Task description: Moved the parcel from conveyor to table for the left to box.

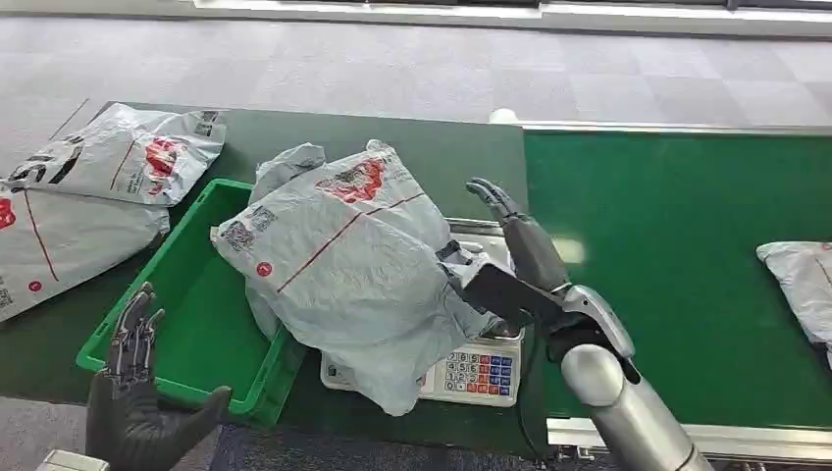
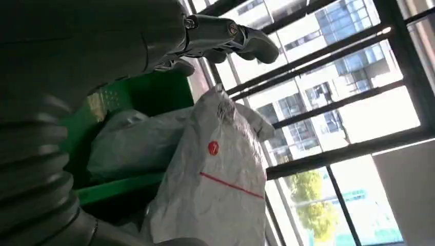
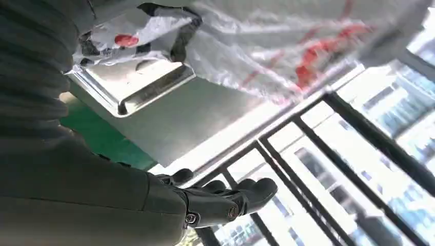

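A grey plastic parcel (image 1: 343, 265) with red print lies tilted, partly over the right rim of the green bin (image 1: 186, 324) and partly on the scale (image 1: 476, 373). My right hand (image 1: 520, 260) is at the parcel's right side, fingers stretched out and holding nothing; whether it touches the bag I cannot tell. The right wrist view has those fingers (image 3: 231, 200) straight, with the parcel (image 3: 256, 46) over the scale's steel tray (image 3: 133, 87). My left hand (image 1: 137, 392) hovers open by the bin's near left corner. In the left wrist view its fingers (image 2: 231, 41) are apart from the parcel (image 2: 215, 189).
A second grey parcel (image 1: 285, 167) lies in the bin under the first. Two more parcels (image 1: 147, 152) (image 1: 59, 235) lie on the dark table at the left. The green conveyor belt (image 1: 677, 275) runs at the right, with another parcel (image 1: 800, 285) on it at the far right edge.
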